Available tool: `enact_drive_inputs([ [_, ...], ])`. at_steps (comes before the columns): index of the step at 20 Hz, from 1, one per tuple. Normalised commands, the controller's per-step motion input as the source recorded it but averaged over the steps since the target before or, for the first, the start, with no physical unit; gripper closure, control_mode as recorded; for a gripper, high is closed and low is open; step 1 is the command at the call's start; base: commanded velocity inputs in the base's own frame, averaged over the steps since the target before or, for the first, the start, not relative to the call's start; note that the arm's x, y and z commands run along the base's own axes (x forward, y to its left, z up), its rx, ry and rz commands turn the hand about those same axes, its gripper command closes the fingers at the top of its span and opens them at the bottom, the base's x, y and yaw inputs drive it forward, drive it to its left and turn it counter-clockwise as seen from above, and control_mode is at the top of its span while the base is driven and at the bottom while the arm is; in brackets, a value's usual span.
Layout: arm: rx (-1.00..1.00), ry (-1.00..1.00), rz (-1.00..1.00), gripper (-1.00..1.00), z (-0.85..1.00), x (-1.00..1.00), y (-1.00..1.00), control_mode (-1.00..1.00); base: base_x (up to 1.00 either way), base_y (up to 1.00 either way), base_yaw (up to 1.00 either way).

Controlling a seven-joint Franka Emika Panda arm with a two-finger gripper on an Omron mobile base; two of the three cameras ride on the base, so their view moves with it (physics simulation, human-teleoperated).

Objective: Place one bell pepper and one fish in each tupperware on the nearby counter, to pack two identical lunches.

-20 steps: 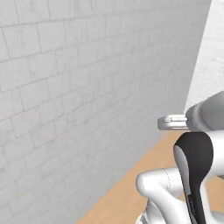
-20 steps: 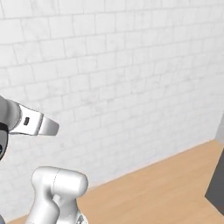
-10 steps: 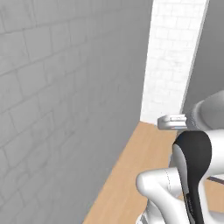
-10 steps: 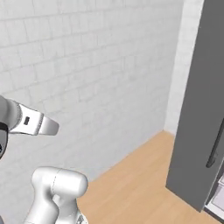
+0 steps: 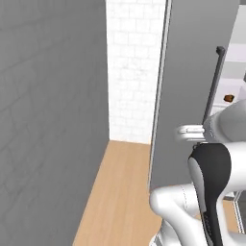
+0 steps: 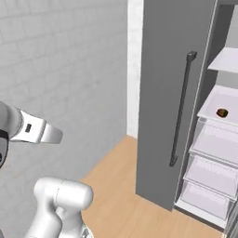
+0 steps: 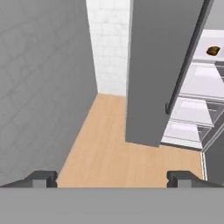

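In the hand view my gripper (image 7: 111,177) is open, its two dark fingertips (image 7: 42,176) standing far apart with nothing between them, above bare wood-coloured floor (image 7: 109,144). The bell pepper, the fish, the tupperware and the counter are out of view. An open fridge stands ahead to the right. A small brown item (image 6: 222,112) lies on one of its white shelves, and the same brown item (image 7: 213,50) sits at the upper right of the hand view.
The tall grey fridge door (image 6: 162,93) with its dark vertical handle (image 6: 180,109) stands shut ahead. White shelves and drawers (image 6: 211,162) lie beside it on the right. A grey tiled wall (image 5: 48,120) runs along the left, with a white brick wall (image 5: 132,72) at the far end.
The whole picture has swung sideways, so the base has turned. The tiled wall has slid left and the open fridge has come into view. The gripper stays open.
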Motion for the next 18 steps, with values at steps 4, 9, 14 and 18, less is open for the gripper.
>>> enact_drive_inputs([
  [4,0.00,0.00,0.00,-1.00,0.00,0.00,0.00,1.00,0.22,-0.68,-0.18],
  [9,0.00,0.00,0.00,-1.00,0.00,0.00,0.00,1.00,0.28,-0.79,-0.32],
  [14,0.00,0.00,0.00,-1.00,0.00,0.00,0.00,1.00,0.21,-0.27,-0.47],
  [18,0.00,0.00,0.00,-1.00,0.00,0.00,0.00,1.00,0.40,0.00,-0.48],
])
